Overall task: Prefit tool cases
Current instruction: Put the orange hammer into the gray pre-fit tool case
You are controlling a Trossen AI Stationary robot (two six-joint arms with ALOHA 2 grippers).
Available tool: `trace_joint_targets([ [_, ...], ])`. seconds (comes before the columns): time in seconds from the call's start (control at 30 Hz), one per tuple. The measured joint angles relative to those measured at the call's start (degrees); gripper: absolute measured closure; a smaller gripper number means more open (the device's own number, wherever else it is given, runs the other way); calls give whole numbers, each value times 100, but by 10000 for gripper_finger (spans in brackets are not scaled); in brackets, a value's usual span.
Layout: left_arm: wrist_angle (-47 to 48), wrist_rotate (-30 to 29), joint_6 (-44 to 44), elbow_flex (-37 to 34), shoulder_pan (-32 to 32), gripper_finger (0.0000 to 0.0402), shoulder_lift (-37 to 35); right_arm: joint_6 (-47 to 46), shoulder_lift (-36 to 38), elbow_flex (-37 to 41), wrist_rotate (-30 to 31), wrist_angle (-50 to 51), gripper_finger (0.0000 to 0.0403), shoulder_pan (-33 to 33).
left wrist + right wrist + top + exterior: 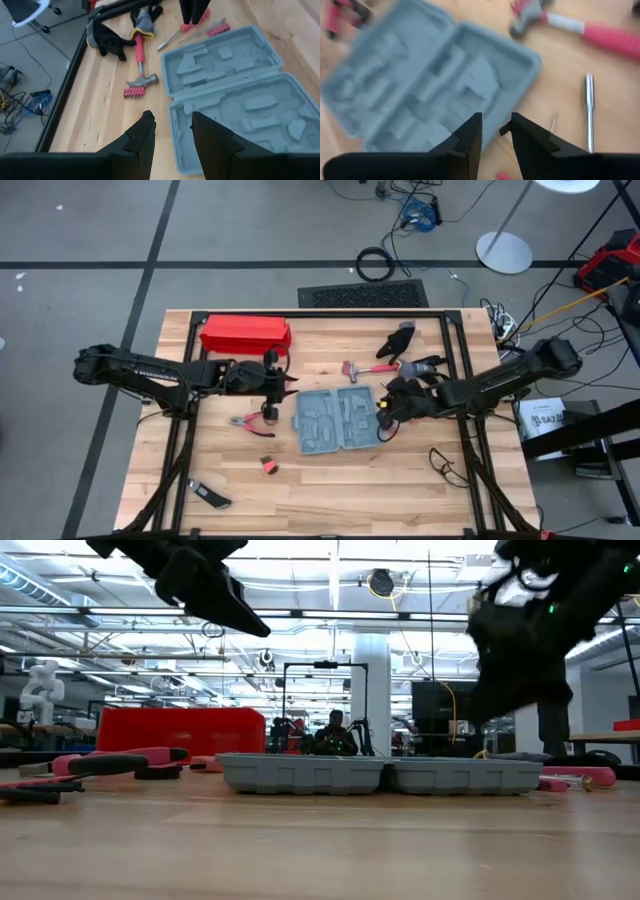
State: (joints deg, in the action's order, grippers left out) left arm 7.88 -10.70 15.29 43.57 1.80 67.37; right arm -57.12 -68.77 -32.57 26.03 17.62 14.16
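Here the right claw (pixel 495 131) hangs slightly parted, empty, above the open tool case (pixel 432 82); left claw (pixel 172 131) likewise parted, empty.

- You are looking at a robotics lab or workshop in a large industrial hall.
- You can see rows of ceiling strip lights (pixel 120 635) and a white pillar (pixel 372 690).
- Cables (pixel 415 210) trail across the grey floor around your wooden workbench (pixel 330 480).

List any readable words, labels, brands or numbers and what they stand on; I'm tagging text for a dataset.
None can be read.
White box on the floor right of the table: dark print, too small to read.
Open tool case, red box, hammer: no lettering visible.
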Motion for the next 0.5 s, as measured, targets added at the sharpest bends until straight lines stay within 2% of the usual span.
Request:
trace_joint_targets([
  [0.1,-77,-75,-100,2,0,267,0,433,256,-147,475,-31,310,270],
  [0.23,-84,-303,-880,2,0,267,0,1308,469,-395,1114,-30,310,649],
  [0.37,182,-1117,-2105,2,0,267,0,2515,546,-703,1590,-18,310,817],
  [0.5,614,-1854,-3051,2,-2,267,0,3566,544,-969,1824,49,310,706],
])
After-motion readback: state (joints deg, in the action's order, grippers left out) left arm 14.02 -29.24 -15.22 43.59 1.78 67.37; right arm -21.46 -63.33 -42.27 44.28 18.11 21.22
